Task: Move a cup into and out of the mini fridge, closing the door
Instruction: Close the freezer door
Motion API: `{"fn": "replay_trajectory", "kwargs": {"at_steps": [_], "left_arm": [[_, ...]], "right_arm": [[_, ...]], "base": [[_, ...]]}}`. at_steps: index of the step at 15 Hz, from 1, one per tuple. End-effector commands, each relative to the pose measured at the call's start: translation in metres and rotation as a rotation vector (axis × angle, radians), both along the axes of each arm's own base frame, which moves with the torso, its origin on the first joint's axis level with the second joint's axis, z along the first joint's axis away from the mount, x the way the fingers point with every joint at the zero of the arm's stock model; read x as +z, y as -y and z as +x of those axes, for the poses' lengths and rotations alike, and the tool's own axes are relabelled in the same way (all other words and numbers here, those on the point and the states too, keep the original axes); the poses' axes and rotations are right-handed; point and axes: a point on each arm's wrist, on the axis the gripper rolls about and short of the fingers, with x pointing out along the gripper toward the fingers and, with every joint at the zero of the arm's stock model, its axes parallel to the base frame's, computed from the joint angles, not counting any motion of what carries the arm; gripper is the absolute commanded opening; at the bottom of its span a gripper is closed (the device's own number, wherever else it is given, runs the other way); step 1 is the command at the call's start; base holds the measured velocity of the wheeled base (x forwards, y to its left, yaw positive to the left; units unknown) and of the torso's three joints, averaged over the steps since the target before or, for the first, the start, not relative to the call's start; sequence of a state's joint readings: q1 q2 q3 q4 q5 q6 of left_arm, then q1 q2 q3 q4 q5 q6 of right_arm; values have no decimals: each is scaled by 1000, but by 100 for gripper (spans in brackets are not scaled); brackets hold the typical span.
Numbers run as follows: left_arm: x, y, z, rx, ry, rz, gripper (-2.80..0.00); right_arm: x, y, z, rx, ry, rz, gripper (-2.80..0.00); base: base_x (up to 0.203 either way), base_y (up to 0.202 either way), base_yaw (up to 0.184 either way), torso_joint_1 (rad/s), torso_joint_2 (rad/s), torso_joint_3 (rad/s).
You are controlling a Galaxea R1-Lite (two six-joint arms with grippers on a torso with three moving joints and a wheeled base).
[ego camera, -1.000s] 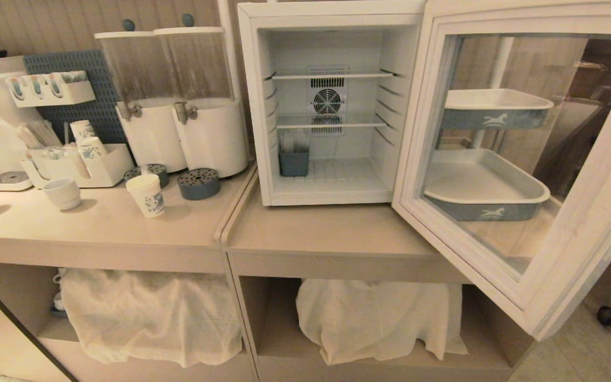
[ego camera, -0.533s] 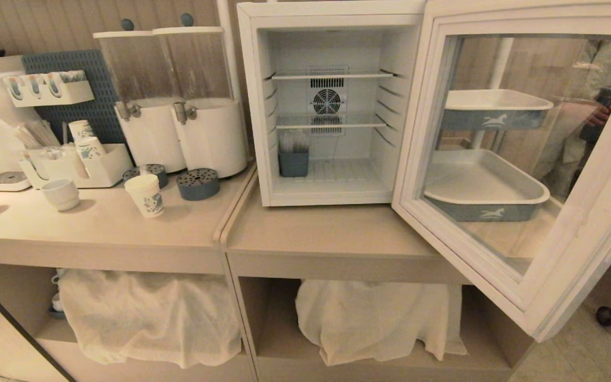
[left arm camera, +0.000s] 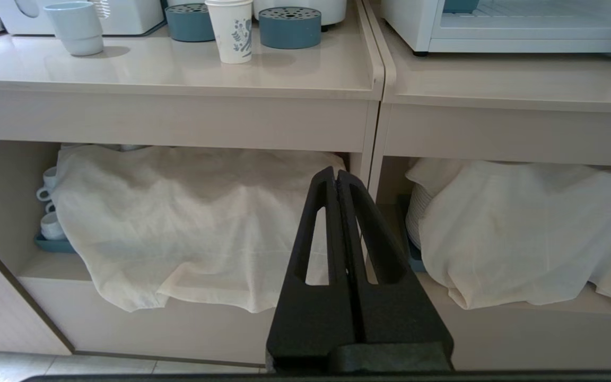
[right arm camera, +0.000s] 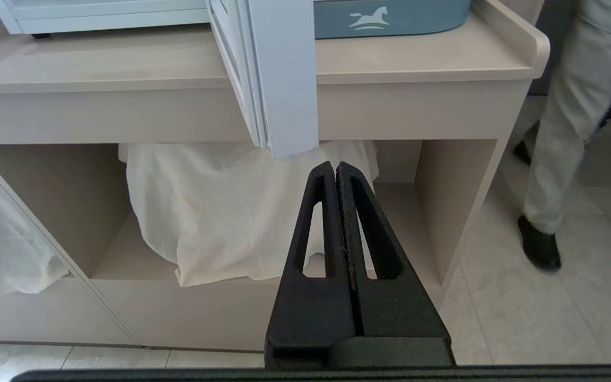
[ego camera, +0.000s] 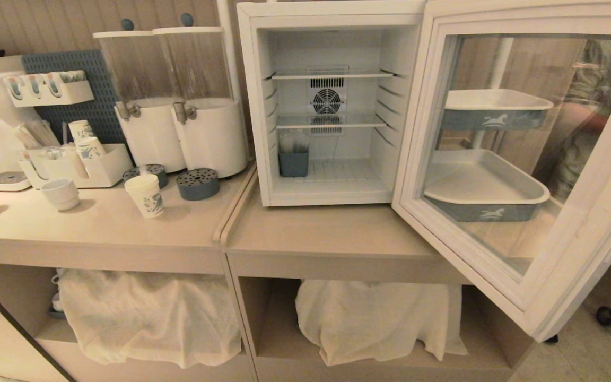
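Left tool (left arm camera: 335, 178): fingers pressed together, nothing between them, hanging low in front of the cabinet, below the level of the surface (left arm camera: 178, 69). Directly beyond its tips, a white cloth (left arm camera: 194, 223) draped over the open shelf under the surface. Above and beyond the tool, on the surface, the cup (left arm camera: 229, 29) stands upright, outside the mini fridge (ego camera: 332, 101), a round blue perforated holder (left arm camera: 290, 25) just beside it and a squat plain cup (left arm camera: 75, 26) further off to the side.

Right tool (right arm camera: 335, 172): fingers likewise pressed together, empty, also low in front of the cabinet. Just above its tips, the lower corner of the door (right arm camera: 279, 79), swung wide open and overhanging the surface edge. Behind the tips, a second white cloth (right arm camera: 220, 212) on the lower shelf. Off to the tool's side, a person's trouser leg (right arm camera: 565, 122) and dark shoe on the tiled floor.

Fridge interior: two thin shelves, round fan at back, small blue container (ego camera: 293, 162) on its floor.
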State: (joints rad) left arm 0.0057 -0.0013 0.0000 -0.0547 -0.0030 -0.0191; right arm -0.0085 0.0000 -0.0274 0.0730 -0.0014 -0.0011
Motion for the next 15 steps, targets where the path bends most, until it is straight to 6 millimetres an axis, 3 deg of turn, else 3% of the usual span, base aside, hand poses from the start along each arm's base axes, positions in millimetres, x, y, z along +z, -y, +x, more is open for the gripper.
{"fn": "replay_trajectory", "kwargs": {"at_steps": [1,15], "left_arm": [[-5,0,2,0,-19,-1,-280],[-5,0,2,0,-19,-1,-280]], "right_arm": [[0,0,0,1,-2,0,-280],[0,0,0,0,-6,-2,-280]], "base": [[0,0,0,0,0,0],[0,0,0,0,0,0]]}}
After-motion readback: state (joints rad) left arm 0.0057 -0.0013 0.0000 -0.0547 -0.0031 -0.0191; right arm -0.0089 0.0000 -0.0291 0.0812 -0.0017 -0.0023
